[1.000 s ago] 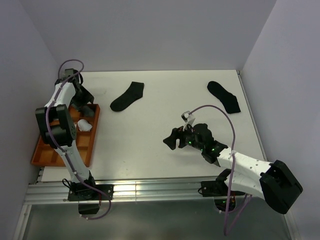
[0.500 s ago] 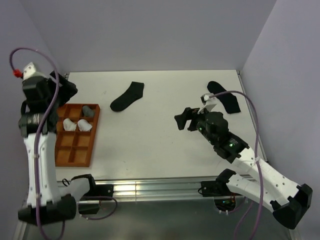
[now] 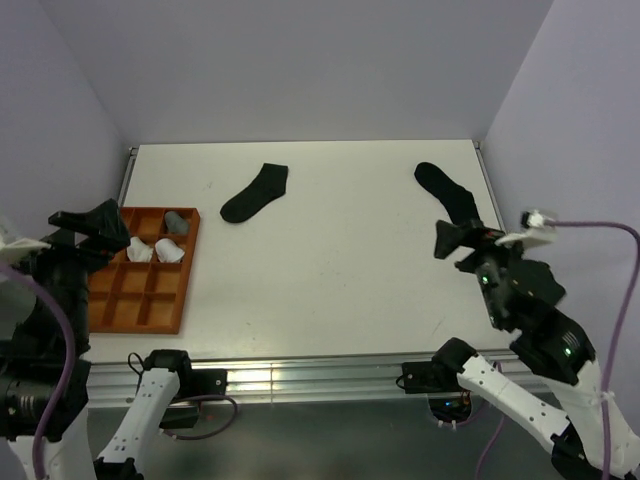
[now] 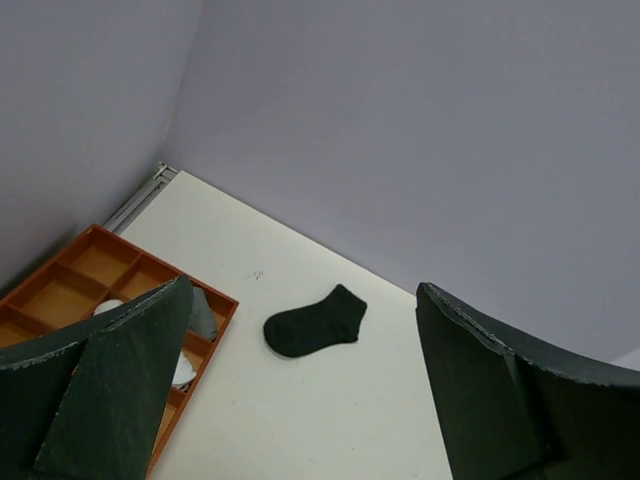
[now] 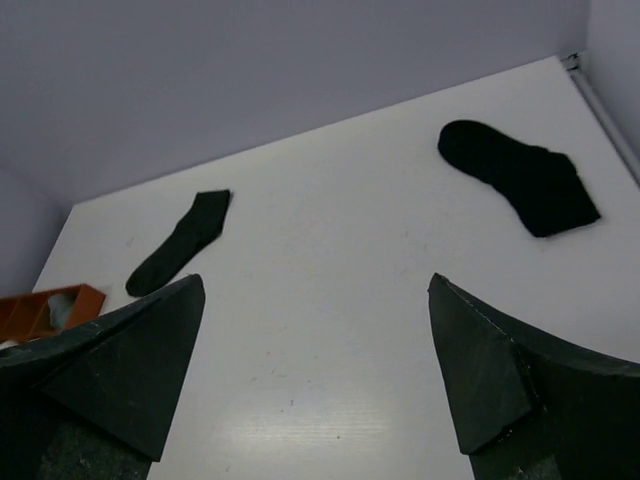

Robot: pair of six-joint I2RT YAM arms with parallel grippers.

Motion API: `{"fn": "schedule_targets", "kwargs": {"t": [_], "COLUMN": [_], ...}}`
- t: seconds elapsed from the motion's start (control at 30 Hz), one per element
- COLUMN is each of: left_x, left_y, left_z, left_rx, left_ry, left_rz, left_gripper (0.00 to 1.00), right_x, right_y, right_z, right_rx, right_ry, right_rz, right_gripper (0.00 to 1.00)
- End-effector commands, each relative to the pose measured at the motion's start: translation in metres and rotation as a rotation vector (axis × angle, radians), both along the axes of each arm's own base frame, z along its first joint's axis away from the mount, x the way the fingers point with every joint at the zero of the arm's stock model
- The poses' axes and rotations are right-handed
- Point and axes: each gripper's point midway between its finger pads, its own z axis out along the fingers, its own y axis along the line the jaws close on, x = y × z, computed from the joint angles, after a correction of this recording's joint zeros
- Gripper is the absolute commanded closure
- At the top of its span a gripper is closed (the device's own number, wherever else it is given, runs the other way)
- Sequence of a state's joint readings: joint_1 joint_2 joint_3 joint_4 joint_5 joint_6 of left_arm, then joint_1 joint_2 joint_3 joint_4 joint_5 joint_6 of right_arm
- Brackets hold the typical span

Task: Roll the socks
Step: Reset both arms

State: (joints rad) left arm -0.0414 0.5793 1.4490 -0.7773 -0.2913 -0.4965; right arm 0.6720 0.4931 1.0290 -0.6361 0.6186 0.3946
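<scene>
Socks, five in all! One dark sock (image 3: pixel 255 193) lies flat on the table (image 3: pixel 330 270), a second dark sock (image 3: pixel 448 193) well apart to its right. Two white bundles (image 3: pixel 155 250) and one grey bundle (image 3: pixel 176 220) sit in the one orange tray (image 3: pixel 135 322). The left gripper (image 3: pixel 88 222) and the right gripper (image 3: pixel 462 240) both gape wide, holding nothing.

Shows a white table (image 3: pixel 330 290) with walls at the left, right and far sides. Has the left dark sock (image 3: pixel 255 193) flat at far centre-left and the right dark sock (image 3: pixel 448 191) flat by the far right corner, well apart. Places an orange tray (image 3: pixel 187 285) at the left edge, with a grey bundle (image 3: pixel 176 220) in its far right compartment and, one row nearer, the left white bundle (image 3: pixel 140 249) beside the right white bundle (image 3: pixel 168 251). Sets the left gripper (image 3: pixel 88 226) high over the tray's far left corner and the right gripper (image 3: pixel 458 245) high just near of the right dark sock, both empty.
</scene>
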Motion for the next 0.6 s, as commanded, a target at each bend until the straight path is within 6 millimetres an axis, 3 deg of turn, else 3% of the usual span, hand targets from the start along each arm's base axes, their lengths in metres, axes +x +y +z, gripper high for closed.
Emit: {"fn": "schedule_targets", "kwargs": {"t": [0.0,0.27,0.4,0.57], "left_x": [-0.039,-0.064,-0.065,-0.073], "left_y": [0.023,0.048,0.052,0.057], "left_z": [0.002,-0.023,-0.037,-0.035], "left_rx": [0.004,-0.027,-0.055,-0.074], "left_ry": [-0.061,-0.088,-0.073,-0.107], "left_rz": [0.105,0.213,0.237,0.261], "left_gripper": [0.00,0.01,0.01,0.01], "right_x": [-0.027,-0.061,-0.067,-0.067], "right_y": [-0.044,-0.082,-0.089,-0.088], "right_z": [0.006,-0.002,-0.004,-0.005], "right_rx": [-0.019,0.040,0.054,0.039], "right_ry": [-0.042,-0.158,-0.200,-0.210], "right_rz": [-0.110,-0.169,-0.174,-0.167], "right_gripper": [0.00,0.00,0.00,0.01]}}
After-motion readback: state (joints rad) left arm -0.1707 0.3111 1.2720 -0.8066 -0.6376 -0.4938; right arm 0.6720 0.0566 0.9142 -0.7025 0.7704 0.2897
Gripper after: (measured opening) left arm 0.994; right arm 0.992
